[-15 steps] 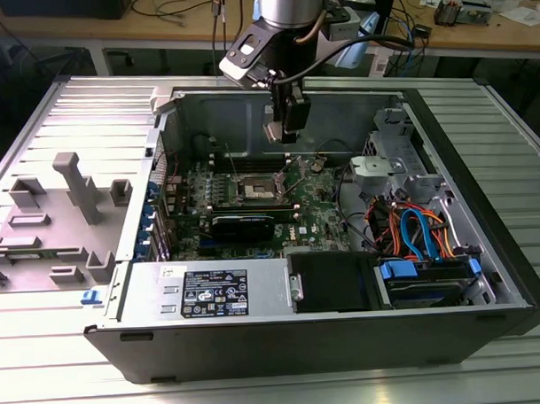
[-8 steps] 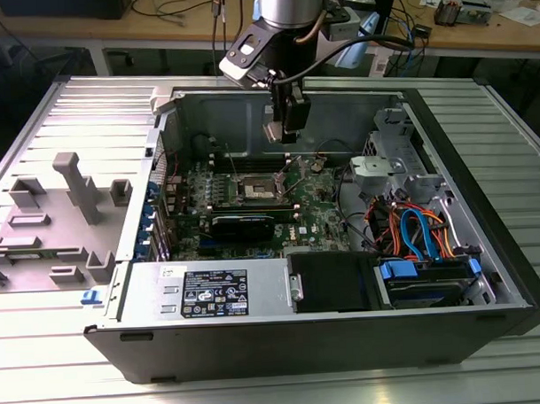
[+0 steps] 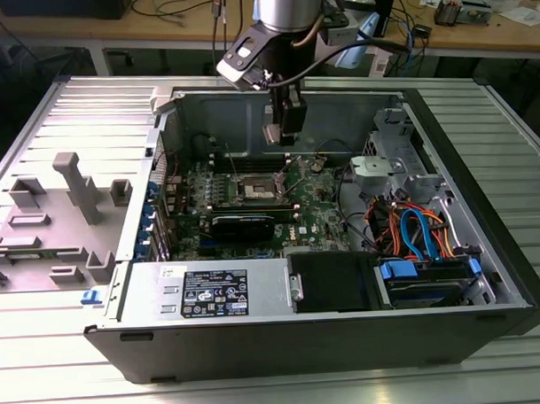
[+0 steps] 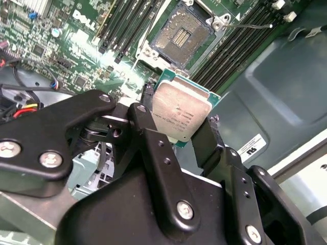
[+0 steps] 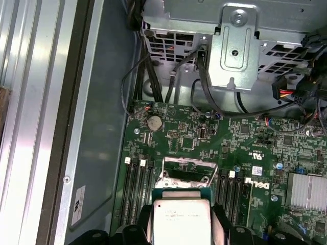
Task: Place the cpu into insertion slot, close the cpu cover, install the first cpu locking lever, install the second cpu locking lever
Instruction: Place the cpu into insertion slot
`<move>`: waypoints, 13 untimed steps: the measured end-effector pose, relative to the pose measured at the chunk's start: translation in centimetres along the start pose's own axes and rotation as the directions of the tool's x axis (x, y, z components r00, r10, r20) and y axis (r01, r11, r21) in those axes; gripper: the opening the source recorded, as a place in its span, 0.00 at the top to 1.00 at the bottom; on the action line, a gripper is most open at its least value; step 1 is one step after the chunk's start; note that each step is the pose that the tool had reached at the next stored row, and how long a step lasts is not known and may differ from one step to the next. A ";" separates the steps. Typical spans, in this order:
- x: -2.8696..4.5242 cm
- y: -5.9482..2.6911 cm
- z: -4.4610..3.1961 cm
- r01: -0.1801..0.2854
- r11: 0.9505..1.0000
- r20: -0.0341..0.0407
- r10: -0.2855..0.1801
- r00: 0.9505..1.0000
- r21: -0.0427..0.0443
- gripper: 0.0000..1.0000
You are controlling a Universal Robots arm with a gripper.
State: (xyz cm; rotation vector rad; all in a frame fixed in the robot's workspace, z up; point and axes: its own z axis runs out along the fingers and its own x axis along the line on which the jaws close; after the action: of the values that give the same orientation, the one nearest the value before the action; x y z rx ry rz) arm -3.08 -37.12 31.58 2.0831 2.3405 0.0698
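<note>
In the second wrist view the black two-fingered gripper (image 4: pixel 176 118) is clamped on the small flat square cpu with its silvery-grey metal top (image 4: pixel 182 108), a finger at either edge, holding it in the air over the green motherboard (image 4: pixel 76 46). The square insertion slot (image 4: pixel 181 33) lies uncovered just beyond the chip (its bed of contacts bare). In the exterior view the gripper (image 3: pixel 285 135) hangs inside the open black computer case (image 3: pixel 346 341) on the ribbed metal table (image 3: pixel 45 369).
</note>
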 end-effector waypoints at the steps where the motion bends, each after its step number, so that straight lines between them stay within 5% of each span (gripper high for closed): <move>1: 0.00 0.00 0.09 -0.014 1.000 0.000 0.014 1.000 0.002 0.45; 13: 0.03 -0.44 0.56 -0.053 0.999 0.001 0.053 0.999 0.008 0.45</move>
State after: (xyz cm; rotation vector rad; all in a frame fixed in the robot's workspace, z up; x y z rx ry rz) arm -3.50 -37.12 31.00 2.1488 2.2883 0.0601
